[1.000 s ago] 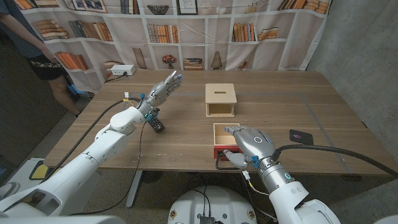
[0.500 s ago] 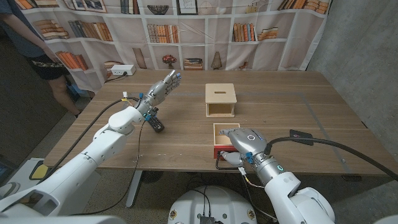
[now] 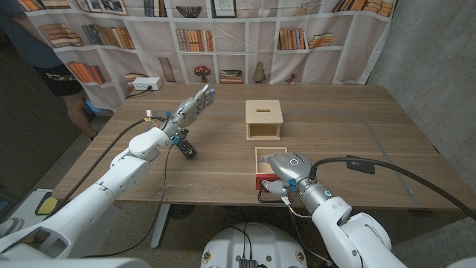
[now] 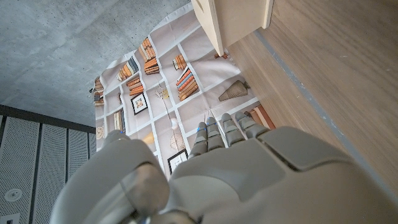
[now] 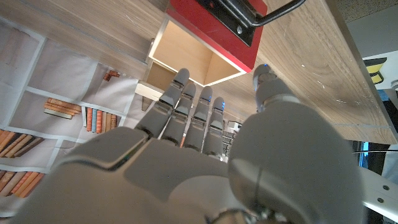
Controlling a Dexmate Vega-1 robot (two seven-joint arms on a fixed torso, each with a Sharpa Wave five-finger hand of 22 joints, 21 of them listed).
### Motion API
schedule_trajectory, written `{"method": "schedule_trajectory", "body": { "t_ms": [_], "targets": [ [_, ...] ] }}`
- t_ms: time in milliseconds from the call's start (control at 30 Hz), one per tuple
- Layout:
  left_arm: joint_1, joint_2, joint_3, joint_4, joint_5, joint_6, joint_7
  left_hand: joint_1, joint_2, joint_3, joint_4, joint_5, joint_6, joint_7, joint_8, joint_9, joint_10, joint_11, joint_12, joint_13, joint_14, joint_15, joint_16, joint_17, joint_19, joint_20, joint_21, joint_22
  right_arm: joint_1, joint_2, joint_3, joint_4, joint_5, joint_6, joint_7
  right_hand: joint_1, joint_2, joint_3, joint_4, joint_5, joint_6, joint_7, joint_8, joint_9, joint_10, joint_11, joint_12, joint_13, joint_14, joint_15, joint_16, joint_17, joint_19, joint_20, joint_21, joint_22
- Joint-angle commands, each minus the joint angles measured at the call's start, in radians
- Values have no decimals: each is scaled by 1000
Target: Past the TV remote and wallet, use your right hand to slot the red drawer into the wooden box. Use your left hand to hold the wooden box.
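The red drawer (image 3: 260,179) lies near the table's front edge, open side up, with its black handle (image 3: 266,196) facing me. My right hand (image 3: 287,168) hovers over the drawer's right part with fingers straight and apart, gripping nothing. In the right wrist view those fingers (image 5: 186,106) point at the red front (image 5: 211,31) and the pale inside. The wooden box (image 3: 263,120) stands farther back, its opening facing the drawer. My left hand (image 3: 195,104) is raised left of the box, fingers stretched out, apart from it. The box's corner (image 4: 231,22) shows in the left wrist view.
A black TV remote (image 3: 184,146) lies on the table under my left forearm. The dark wallet (image 3: 360,164) sits right of the drawer, partly crossed by my right arm's cable. A person stands at the far left beside the table. A bookshelf backdrop lines the back.
My right hand has shifted a little to the left over the drawer and the arm behind it has swung round. The left hand, box and drawer have stayed put.
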Motion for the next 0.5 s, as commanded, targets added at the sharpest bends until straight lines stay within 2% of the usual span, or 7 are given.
{"method": "schedule_trajectory", "body": {
  "t_ms": [33, 500],
  "targets": [
    [-7, -2, -1, 14, -6, 0, -8, 5, 1, -6, 4, -4, 6, -1, -2, 4, 3, 5, -5, 5, 3, 4, -1, 4, 0, -39, -2, 3, 60, -15, -5, 18, 18, 1, 88, 15, 5, 11, 2, -1, 21, -3, 9, 5, 18, -8, 4, 3, 19, -113, 6, 6, 17, -120, 4, 1],
    [-19, -4, 2, 18, -2, 6, -13, 6, 2, -8, 3, -5, 8, -2, -2, 4, 3, 7, -6, 5, 3, 3, -1, 4, -1, -35, -2, 3, 86, -21, -22, 49, 23, -16, 100, 24, 11, 14, 3, -2, 48, -13, 13, 4, 42, -11, 8, 4, 48, -122, 10, 6, 37, -125, 6, 2]
  ]
}}
